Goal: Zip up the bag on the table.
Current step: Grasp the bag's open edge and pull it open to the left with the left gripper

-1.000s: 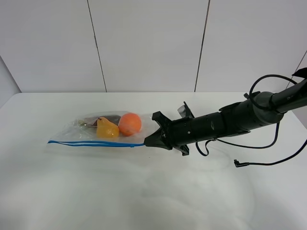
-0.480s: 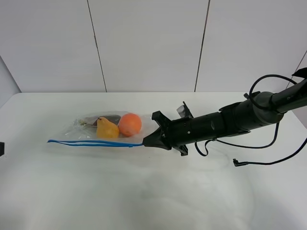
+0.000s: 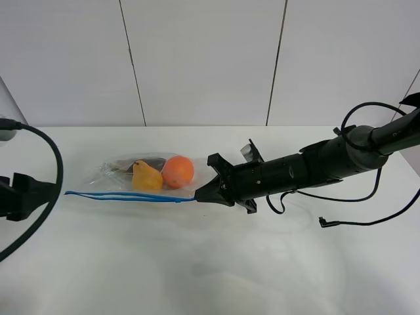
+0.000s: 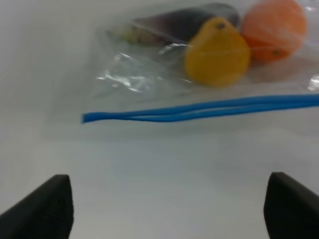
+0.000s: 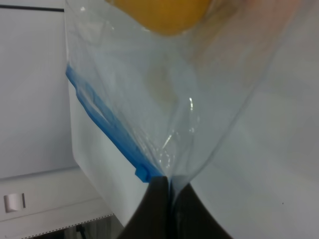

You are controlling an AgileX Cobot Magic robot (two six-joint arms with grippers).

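The clear plastic bag lies on the white table left of centre, holding an orange, a yellow pear and a dark fruit. Its blue zip strip runs along the near edge, with its two lines slightly apart. My right gripper is shut on the bag's corner at the strip's right end; the right wrist view shows the pinch beside the strip. My left gripper is open and empty just left of the strip's left end. In the left wrist view it sits short of the strip and bag.
A black cable with a loose plug lies on the table at the right, under the right arm. The left arm's cable loops at the left edge. White wall panels stand behind the table.
My left arm has come into view from the left edge and moved toward the strip's left end. My right gripper holds the bag's corner in nearly the same place.
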